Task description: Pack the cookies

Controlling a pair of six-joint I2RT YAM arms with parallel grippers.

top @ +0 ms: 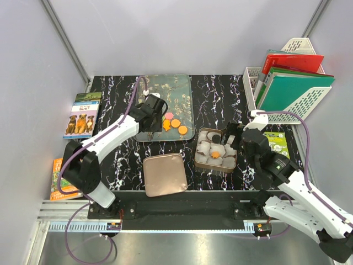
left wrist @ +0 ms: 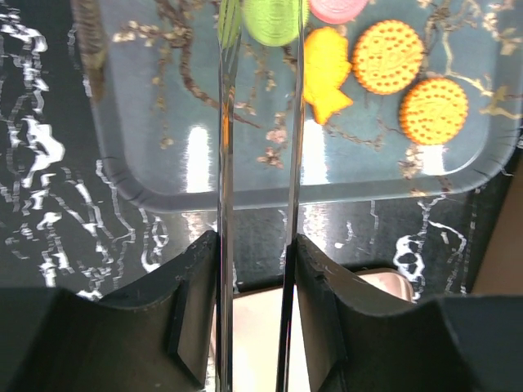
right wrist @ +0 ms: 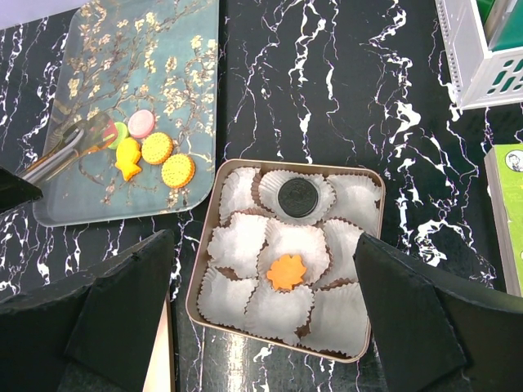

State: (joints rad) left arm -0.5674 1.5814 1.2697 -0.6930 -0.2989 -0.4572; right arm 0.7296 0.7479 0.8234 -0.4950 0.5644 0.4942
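Note:
Cookies lie on a blue-grey flowered tray [top: 165,88]: green [left wrist: 274,18], pink [left wrist: 337,8], an orange fish shape [left wrist: 327,73] and two round orange ones [left wrist: 389,55]. My left gripper [left wrist: 256,245], over the tray's near edge [top: 156,110], is shut on metal tongs [left wrist: 225,163]. The tong tips flank the green cookie. The square tin [right wrist: 196,278] holds white paper cups, with a dark brown cookie [right wrist: 297,198] and an orange flower cookie [right wrist: 286,271] in two of them. My right gripper [right wrist: 263,237] is open and empty above the tin [top: 230,137].
The rose-gold tin lid [top: 164,174] lies near the front, left of the tin. Books [top: 81,116] lie at the left edge. A white rack with folders [top: 287,83] stands at the back right, and a green booklet [top: 276,143] lies beside the right arm.

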